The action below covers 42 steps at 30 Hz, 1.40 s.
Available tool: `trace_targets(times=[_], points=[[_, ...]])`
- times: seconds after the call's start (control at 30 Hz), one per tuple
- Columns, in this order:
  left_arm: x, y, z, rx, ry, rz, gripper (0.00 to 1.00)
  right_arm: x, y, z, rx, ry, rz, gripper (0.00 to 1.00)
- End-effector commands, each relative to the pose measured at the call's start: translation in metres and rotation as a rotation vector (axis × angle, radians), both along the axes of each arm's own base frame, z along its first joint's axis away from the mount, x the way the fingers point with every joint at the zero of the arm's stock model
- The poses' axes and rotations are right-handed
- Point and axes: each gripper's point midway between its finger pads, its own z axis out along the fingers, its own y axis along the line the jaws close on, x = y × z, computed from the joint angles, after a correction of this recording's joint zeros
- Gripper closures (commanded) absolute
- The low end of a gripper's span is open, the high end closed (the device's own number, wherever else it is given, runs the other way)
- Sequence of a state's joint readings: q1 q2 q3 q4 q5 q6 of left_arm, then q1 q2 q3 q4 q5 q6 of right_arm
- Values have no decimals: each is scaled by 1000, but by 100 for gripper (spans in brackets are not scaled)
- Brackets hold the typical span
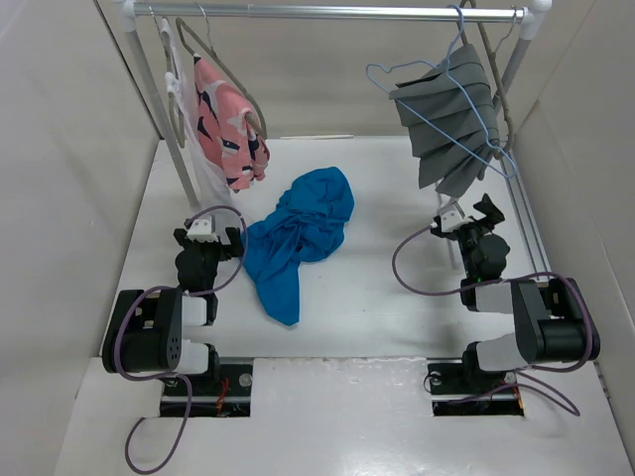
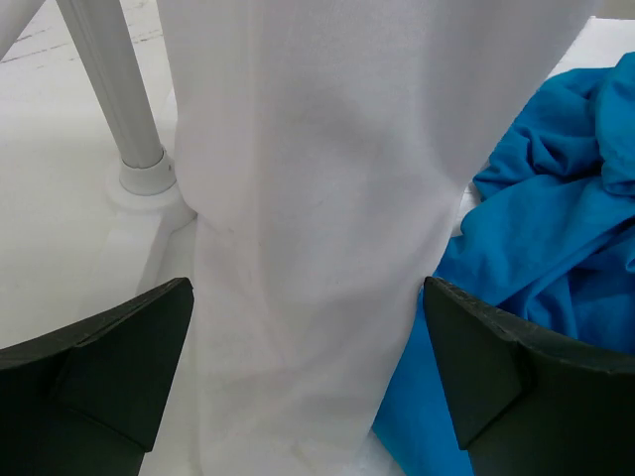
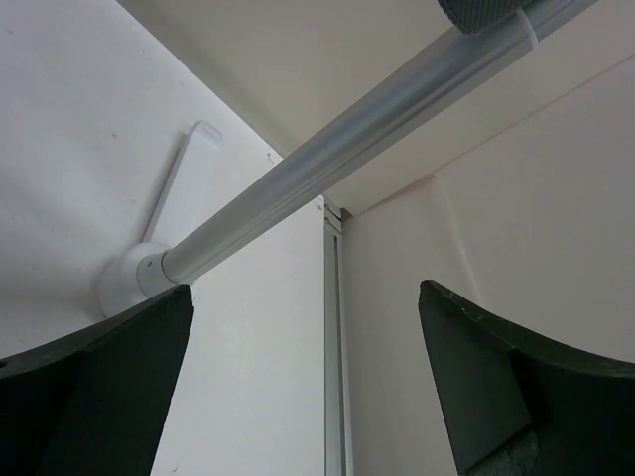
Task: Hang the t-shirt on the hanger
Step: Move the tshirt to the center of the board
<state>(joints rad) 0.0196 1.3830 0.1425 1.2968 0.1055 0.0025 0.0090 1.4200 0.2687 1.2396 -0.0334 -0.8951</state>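
The bright blue t-shirt (image 1: 298, 233) lies crumpled on the white table, a little left of the middle. It also shows at the right of the left wrist view (image 2: 556, 228). The light-blue wire hanger (image 1: 370, 71) hangs by its hook on the rail at the back right, beside the pleated grey cloth (image 1: 451, 119). My left gripper (image 1: 208, 236) is open and empty just left of the t-shirt, and in its wrist view (image 2: 308, 290) it faces a hanging white cloth (image 2: 317, 198). My right gripper (image 1: 478, 216) is open and empty below the grey cloth, and in its wrist view (image 3: 306, 293) it points at the wall.
A metal rail (image 1: 337, 13) spans the back on white legs (image 2: 119, 99). A pink patterned garment (image 1: 228, 124) and a white cloth (image 1: 203, 178) hang at the left on grey-brown hangers (image 1: 233, 74). The rack's right pole (image 3: 327, 159) crosses the right wrist view. White walls enclose the table.
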Motion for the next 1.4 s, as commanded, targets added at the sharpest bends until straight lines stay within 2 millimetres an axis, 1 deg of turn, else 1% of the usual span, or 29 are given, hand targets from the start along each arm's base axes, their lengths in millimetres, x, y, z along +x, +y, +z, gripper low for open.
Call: trace_targets(times=[0.0, 0.2, 0.3, 0.33, 0.37, 0.4, 0.43, 0.47, 0.5, 0.53, 0.57, 0.6, 0.67, 0.7, 0.73, 0.8, 0.83, 0.87, 0.93, 0.97, 1.03, 1.1, 1.13, 1.17, 1.2, 1.23, 1.3, 1.33, 1.37], points=[[10, -2, 59, 11, -228, -15, 0, 6, 3, 24, 7, -69, 7, 0], [10, -5, 59, 19, -228, -24, 0, 6, 6, 22, 5, -60, 21, 0], [7, -17, 74, 53, -267, -100, 0, 13, 18, 37, -52, -64, 70, 0], [8, -23, 77, 73, -256, -140, 0, 16, 27, 24, -67, 12, 103, 0], [6, -30, 65, 90, -169, -187, 0, 25, 30, 46, -95, -5, 118, 0], [5, -46, 63, 119, -138, -293, 0, 30, 37, 42, -96, 40, 149, 0], [13, -51, 76, 225, -151, -356, 0, 31, 41, 25, -94, 146, 174, 0], [14, -57, 69, 281, -111, -419, 0, 36, 43, 21, -82, 188, 185, 0], [6, -62, 44, 306, 3, -485, 0, 43, 48, 30, -83, 195, 195, 0], [7, -64, 44, 334, 8, -512, 0, 45, 50, 25, -81, 228, 207, 0], [8, -62, 47, 323, 14, -500, 0, 43, 55, 10, -82, 295, 215, 0], [8, -62, 47, 323, 15, -500, 0, 44, 65, 8, -99, 311, 241, 0], [1, -62, 48, 326, 6, -499, 0, 40, 72, -8, -133, 382, 242, 0], [1, -63, 52, 352, -16, -510, 0, 36, 86, -17, -161, 410, 272, 0], [-4, -66, 55, 356, -31, -516, 0, 36, 93, -15, -206, 413, 287, 0], [-11, -69, 54, 379, -45, -528, 0, 31, 102, -27, -261, 462, 300, 0], [-15, -71, 54, 400, -60, -540, 0, 27, 115, -33, -297, 477, 331, 0], [-20, -72, 62, 418, -94, -545, 0, 24, 120, -36, -302, 487, 345, 0], [-31, -77, 58, 448, -115, -590, 0, 16, 133, -44, -323, 519, 394, 0], [-36, -79, 65, 474, -138, -605, 0, 13, 139, -46, -333, 525, 421, 0], [-44, -81, 58, 661, -181, -679, 0, 5, 153, -48, -348, 534, 476, 0], [-54, -75, 35, 873, -158, -746, 0, -10, 183, -57, -397, 553, 563, 0], [-56, -73, 33, 910, -143, -757, 0, -12, 181, -60, -402, 567, 556, 0], [-58, -72, 32, 910, -123, -770, 0, -17, 199, -59, -445, 559, 589, 0], [-62, -71, 29, 877, -80, -772, 0, -15, 208, -49, -468, 535, 587, 0], [-59, -70, 43, 839, -79, -744, 0, -12, 208, -46, -492, 530, 542, 0], [-59, -71, 50, 734, -26, -722, 0, -11, 227, -24, -526, 476, 537, 0], [-66, -72, 45, 709, 23, -750, 0, -10, 232, -19, -531, 465, 531, 0], [-65, -75, 58, 714, 4, -765, 0, -6, 231, -9, -536, 446, 492, 0]])
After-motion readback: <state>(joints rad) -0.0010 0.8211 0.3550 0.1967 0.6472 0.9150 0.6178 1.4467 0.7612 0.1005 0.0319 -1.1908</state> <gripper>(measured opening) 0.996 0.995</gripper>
